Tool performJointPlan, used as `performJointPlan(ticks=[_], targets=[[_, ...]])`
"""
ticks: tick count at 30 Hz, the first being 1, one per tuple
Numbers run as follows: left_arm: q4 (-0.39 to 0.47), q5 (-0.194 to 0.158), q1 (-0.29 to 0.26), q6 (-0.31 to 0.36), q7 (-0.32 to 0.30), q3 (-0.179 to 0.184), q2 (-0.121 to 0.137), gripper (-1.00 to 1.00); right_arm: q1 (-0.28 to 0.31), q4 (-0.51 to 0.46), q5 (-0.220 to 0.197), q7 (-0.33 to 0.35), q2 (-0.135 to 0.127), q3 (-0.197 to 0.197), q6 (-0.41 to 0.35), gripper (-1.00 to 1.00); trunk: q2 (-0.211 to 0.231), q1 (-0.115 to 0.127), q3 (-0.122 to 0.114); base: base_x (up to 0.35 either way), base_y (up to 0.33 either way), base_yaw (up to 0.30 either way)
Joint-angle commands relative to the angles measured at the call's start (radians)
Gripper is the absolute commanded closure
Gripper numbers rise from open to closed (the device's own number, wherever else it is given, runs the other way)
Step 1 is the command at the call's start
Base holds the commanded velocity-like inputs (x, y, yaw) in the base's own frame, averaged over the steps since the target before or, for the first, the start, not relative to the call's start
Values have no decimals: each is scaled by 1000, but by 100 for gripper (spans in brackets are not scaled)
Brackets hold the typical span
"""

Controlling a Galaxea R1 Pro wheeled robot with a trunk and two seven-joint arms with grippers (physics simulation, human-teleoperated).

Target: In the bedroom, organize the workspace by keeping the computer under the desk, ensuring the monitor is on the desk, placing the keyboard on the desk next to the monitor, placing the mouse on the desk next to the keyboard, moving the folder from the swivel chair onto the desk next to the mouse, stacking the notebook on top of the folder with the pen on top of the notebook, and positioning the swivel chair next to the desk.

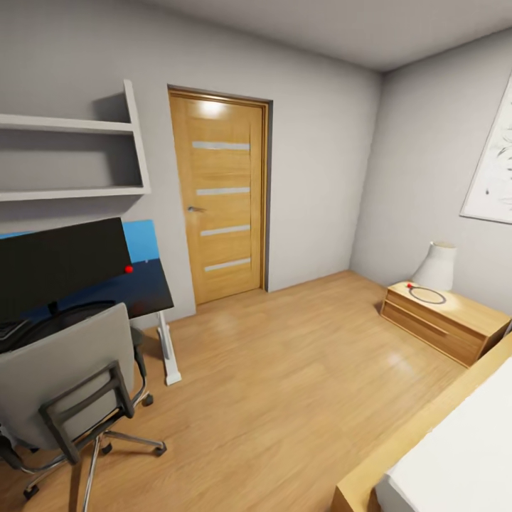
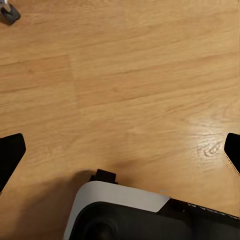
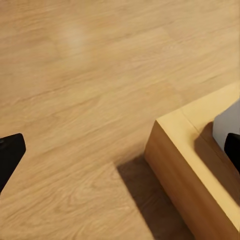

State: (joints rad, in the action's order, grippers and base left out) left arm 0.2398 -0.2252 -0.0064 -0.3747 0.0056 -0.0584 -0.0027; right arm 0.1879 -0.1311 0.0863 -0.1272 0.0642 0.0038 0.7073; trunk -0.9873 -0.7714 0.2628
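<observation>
Grey fabric is nearest on my left: the swivel chair (image 1: 67, 377) stands with its back toward me, tucked against the dark counter (image 1: 146, 288). I cannot see its seat, so I cannot tell whether the folder lies there. Beyond it the black monitor (image 1: 60, 267) stands on the counter, its long axis running across my view and its screen facing the chair and me. What looks like the keyboard (image 1: 8, 328) peeks out at the far left edge, too cropped to be sure.

My left hand (image 2: 120, 150) hangs over bare wood floor (image 2: 140, 80), its two dark fingertips (image 2: 10, 152) spread wide with nothing between them. One chair caster (image 2: 9, 14) shows well ahead of that hand. My right hand (image 3: 120, 150) is likewise spread and empty, and its far fingertip is just beside the corner of the pale wood bed frame (image 3: 195, 165).

The risks I judge from here:
- If I turn or roll without care, the right hand may strike the bed frame, since it sits so near.
- Driving toward the counter, my base could catch the chair's legs and push it on its casters, perhaps spilling anything on the seat.
- Reaching past the chair back, an arm could tip the monitor.

Farther right, the wooden door (image 1: 220, 195) is closed, and a lamp (image 1: 435, 267) sits on the low nightstand (image 1: 444, 320).
</observation>
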Motion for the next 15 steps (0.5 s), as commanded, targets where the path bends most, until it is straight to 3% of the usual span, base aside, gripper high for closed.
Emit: performJointPlan(ticks=[1,8,15], targets=[[0,1,0,-3,1,-3,0,-100,1,1,9,-9,0,0,1,-100,-1,-1,1,315,0,0],[0,1,-1,-3,1,-3,0,-100,1,1,9,-9,0,-1,1,-100,-1,-1,1,265,0,0],[0,1,-1,-3,1,-3,0,-100,1,6,9,-9,0,1,1,-100,-1,-1,1,32,0,0]])
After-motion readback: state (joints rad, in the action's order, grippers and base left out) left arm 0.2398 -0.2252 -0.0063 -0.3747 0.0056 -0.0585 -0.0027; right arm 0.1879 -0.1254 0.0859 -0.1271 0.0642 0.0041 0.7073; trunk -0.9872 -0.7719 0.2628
